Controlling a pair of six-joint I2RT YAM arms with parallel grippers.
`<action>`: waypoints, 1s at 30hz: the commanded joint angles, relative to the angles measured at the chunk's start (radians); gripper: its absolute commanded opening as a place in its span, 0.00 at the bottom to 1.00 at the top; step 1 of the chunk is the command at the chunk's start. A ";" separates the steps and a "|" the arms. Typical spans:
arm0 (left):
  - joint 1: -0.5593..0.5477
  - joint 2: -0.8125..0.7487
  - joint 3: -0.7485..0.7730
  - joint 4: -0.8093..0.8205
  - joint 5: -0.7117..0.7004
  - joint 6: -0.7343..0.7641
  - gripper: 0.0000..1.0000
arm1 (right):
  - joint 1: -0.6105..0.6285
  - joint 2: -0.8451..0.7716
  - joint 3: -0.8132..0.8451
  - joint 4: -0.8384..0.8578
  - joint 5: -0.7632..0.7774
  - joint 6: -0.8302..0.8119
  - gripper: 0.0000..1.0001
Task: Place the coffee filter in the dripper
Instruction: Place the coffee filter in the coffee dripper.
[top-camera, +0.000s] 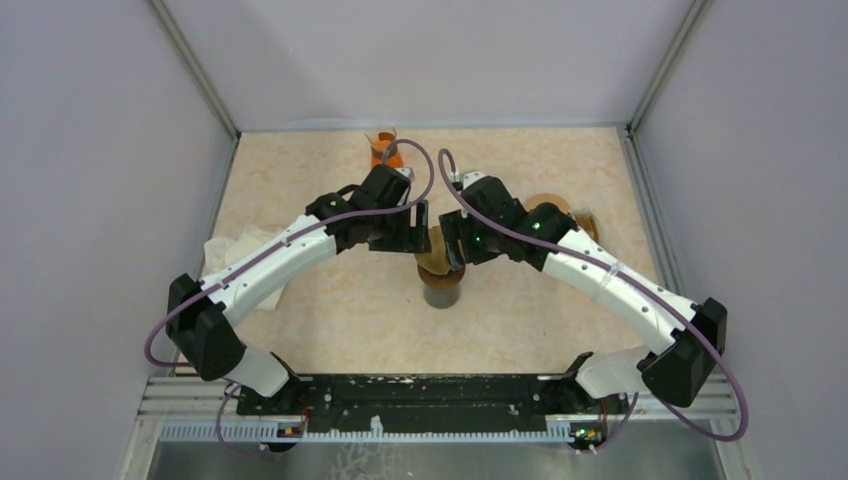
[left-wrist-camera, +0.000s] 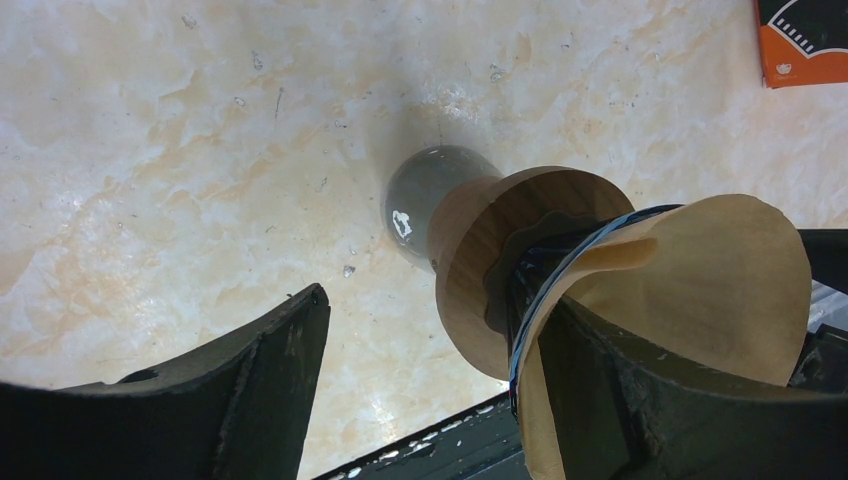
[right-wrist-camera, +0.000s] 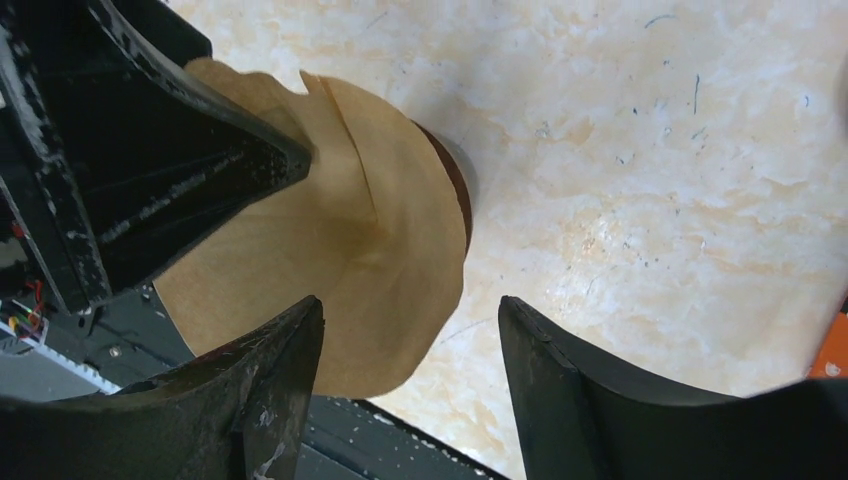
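The dripper (top-camera: 441, 278), with a wooden collar (left-wrist-camera: 480, 250), stands on a grey cup (left-wrist-camera: 415, 195) at the table's middle. The brown paper coffee filter (left-wrist-camera: 720, 280) sits in its top, opened out and creased; it also shows in the right wrist view (right-wrist-camera: 370, 250). My left gripper (left-wrist-camera: 430, 300) is open. Its right finger (left-wrist-camera: 680, 400) lies against the filter's edge, and in the right wrist view that finger (right-wrist-camera: 180, 170) presses into the filter. My right gripper (right-wrist-camera: 405, 320) is open and empty, close beside the filter. Both grippers (top-camera: 420, 235) (top-camera: 452, 240) hover over the dripper.
An orange object (top-camera: 385, 150) stands at the back. A brown round object (top-camera: 560, 210) lies behind the right arm. A white cloth (top-camera: 235, 252) lies at the left. An orange box corner (left-wrist-camera: 805, 40) shows. A black rail (top-camera: 420, 395) runs along the near edge.
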 joint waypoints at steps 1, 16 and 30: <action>0.005 -0.014 -0.007 0.007 0.003 0.010 0.81 | -0.011 0.026 0.055 0.038 0.028 0.008 0.66; 0.005 -0.013 -0.009 0.008 -0.003 0.009 0.81 | -0.011 0.073 0.060 -0.032 -0.020 -0.017 0.68; 0.005 -0.005 -0.007 0.010 0.005 0.009 0.81 | -0.011 0.077 0.074 -0.054 -0.027 -0.035 0.69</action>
